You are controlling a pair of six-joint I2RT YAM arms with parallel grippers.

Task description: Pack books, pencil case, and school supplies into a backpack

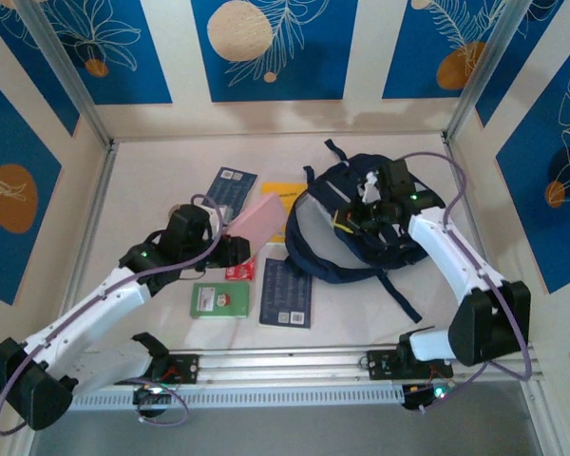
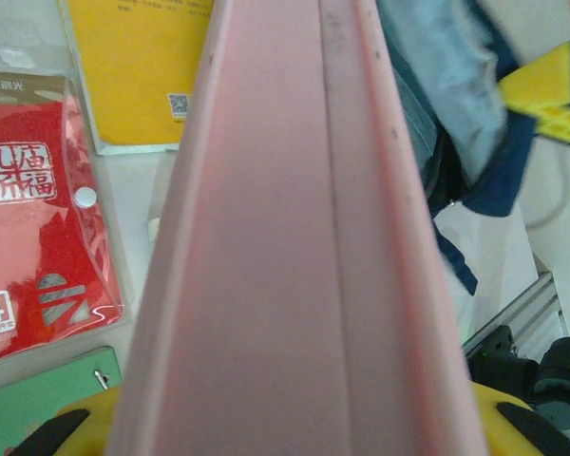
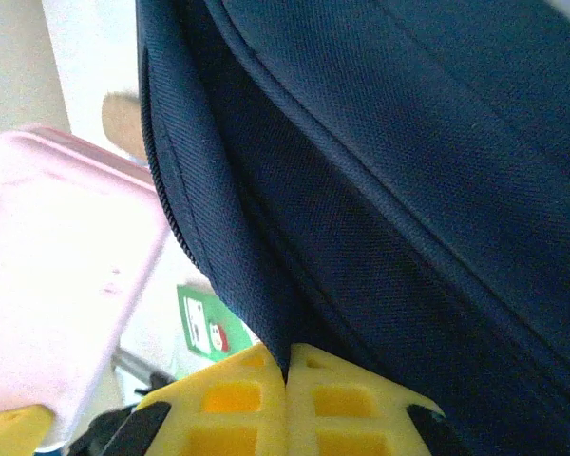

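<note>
Left claw [image 1: 233,245] is partly closed on the pink pencil case [image 2: 294,237], held up beside the backpack [image 3: 408,171]; it looks stiff and smooth, so grip it firmly. Right claw [image 3: 287,380] is pinched shut on the backpack's soft rim, maybe holding it open.

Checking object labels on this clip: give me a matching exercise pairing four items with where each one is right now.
Things:
1. pink pencil case
2. backpack
3. green box
4. yellow-orange book

States:
A. fabric edge pinched by the right end effector
B. flat on the table, next to the red packet
C. gripped by the left end effector
D. flat between a navy book and the backpack

Pairs: 1-C, 2-A, 3-B, 4-D
</note>
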